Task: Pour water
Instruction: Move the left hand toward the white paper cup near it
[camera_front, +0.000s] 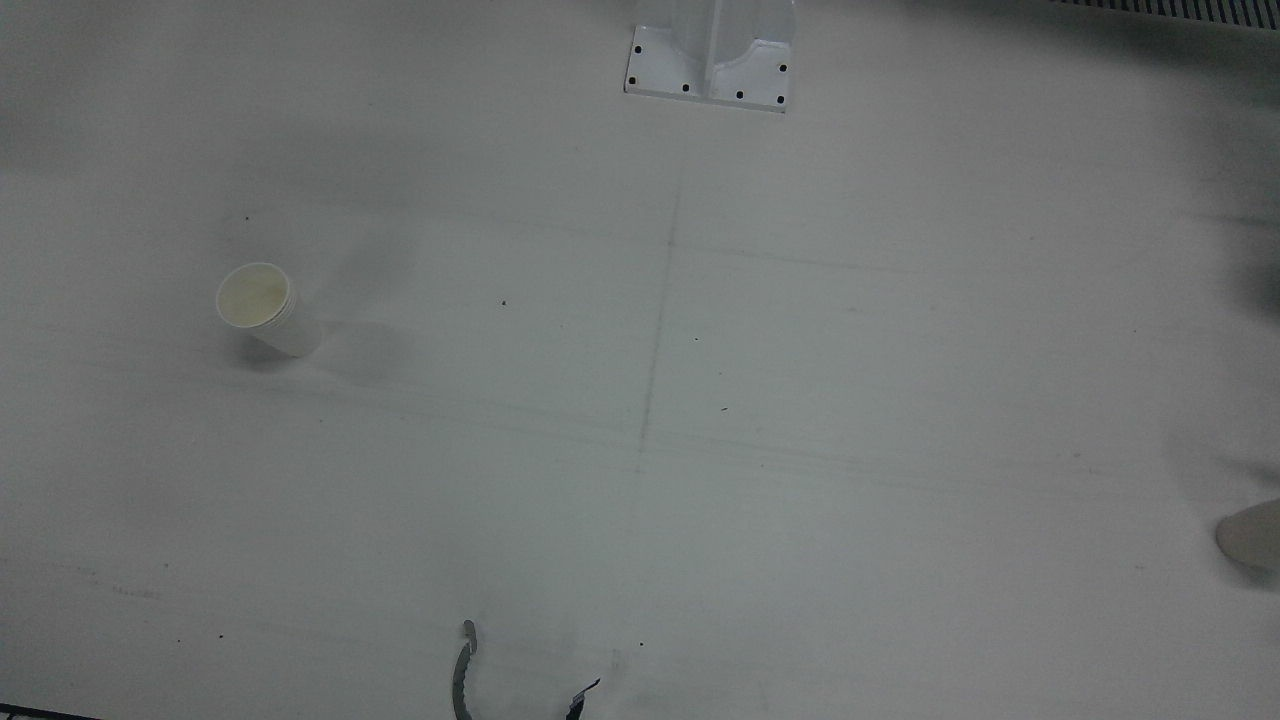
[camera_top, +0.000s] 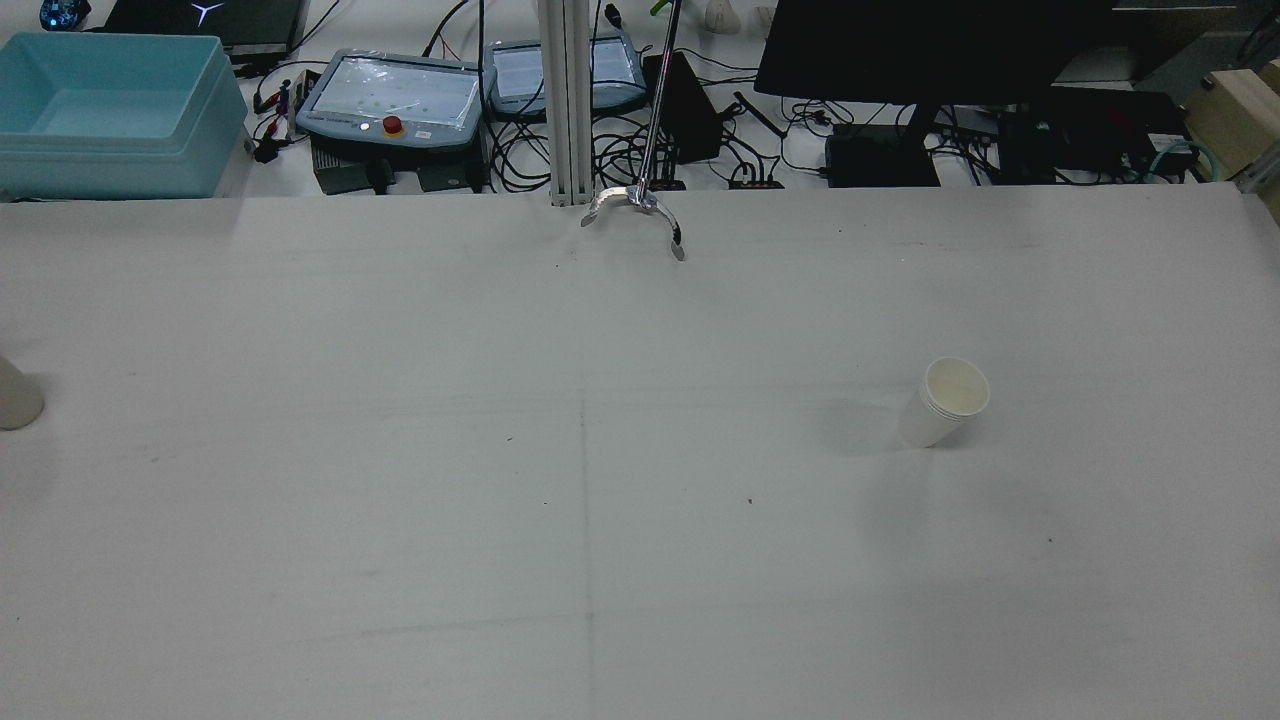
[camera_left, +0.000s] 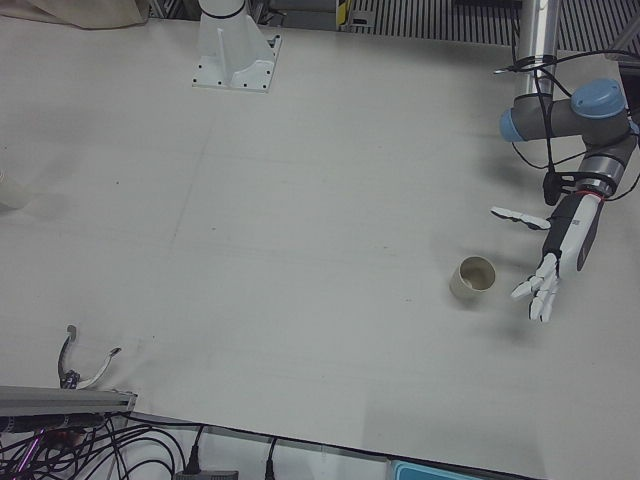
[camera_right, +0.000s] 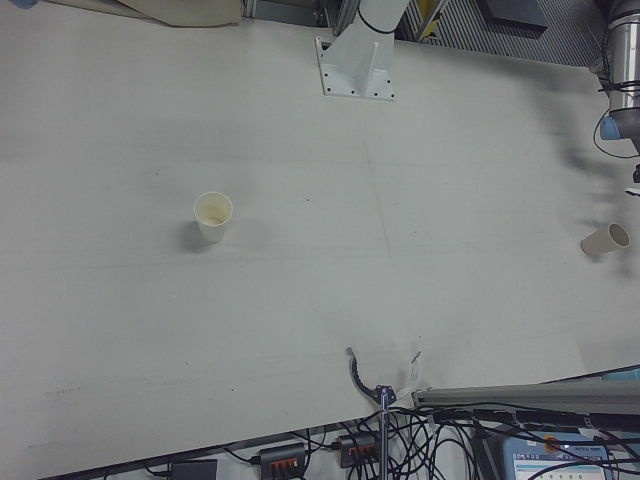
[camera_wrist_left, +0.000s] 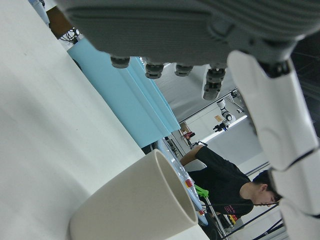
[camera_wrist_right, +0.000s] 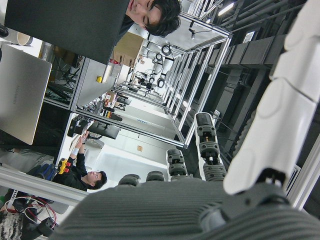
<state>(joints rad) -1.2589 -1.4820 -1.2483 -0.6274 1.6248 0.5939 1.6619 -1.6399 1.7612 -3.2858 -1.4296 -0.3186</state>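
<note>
Two pale paper cups upright on bench: one (camera_left: 473, 280) lower right, other (camera_front: 266, 306) mid-left. Left hand (camera_left: 546, 283) fingers (camera_left: 537, 296) spread, just beside cup, holding nothing. Right hand (camera_wrist_right: 260, 150) fingers extended, empty.

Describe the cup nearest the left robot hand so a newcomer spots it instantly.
Start at the white table and go to its left-arm half. Beside the open left robot hand stands a beige cup, upright and apart from the fingers. The other cup stands alone on the right-arm half.

- Legible text, labels, brands, numbers — none found in any view.
- Pendant screens (camera_top: 395, 92) at 11 o'clock in the rear view — markings too small to read.
- Paper cup (camera_top: 945, 402) — plain, unprinted.
</note>
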